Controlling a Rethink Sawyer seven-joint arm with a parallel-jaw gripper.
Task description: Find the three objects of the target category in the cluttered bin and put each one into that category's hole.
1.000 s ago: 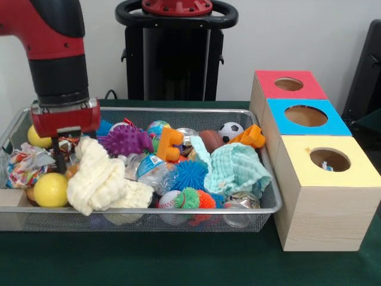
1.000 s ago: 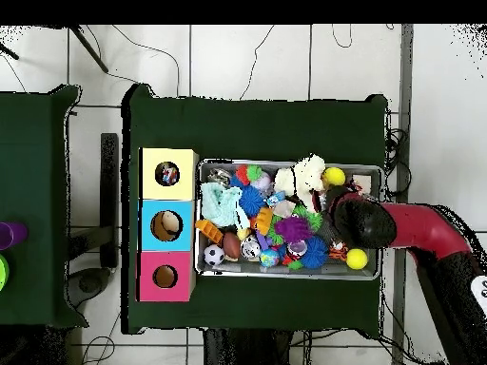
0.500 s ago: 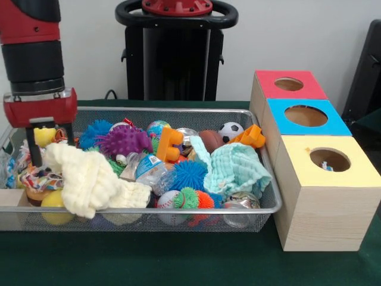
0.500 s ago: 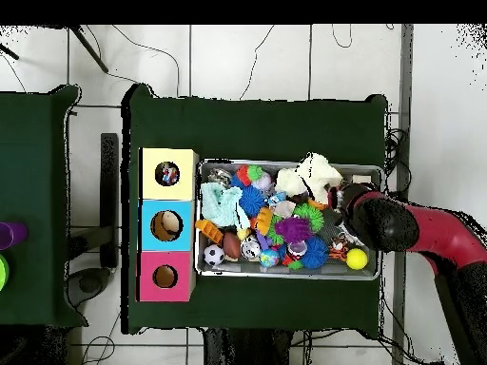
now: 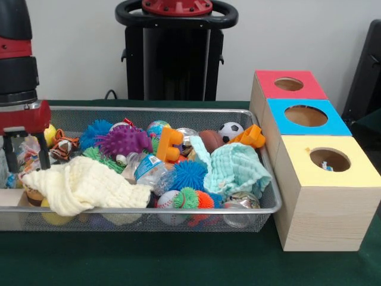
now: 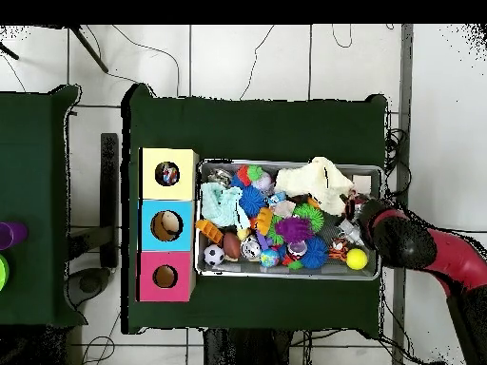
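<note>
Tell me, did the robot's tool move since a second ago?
Yes. In the front view the tool slid left toward the end of the wire bin, dragging the cream cloth flatter, away from the purple spiky ball.

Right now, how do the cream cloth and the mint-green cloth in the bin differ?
The cream cloth lies at the end of the bin beside the hand; the mint-green cloth lies at the end nearest the boxes. The cream cloth is spread long and low, while the mint-green cloth is bunched into a taller heap. The cream one looks thick and fluffy, the mint one thin and crinkled. Both rest on top of the toys.
</note>
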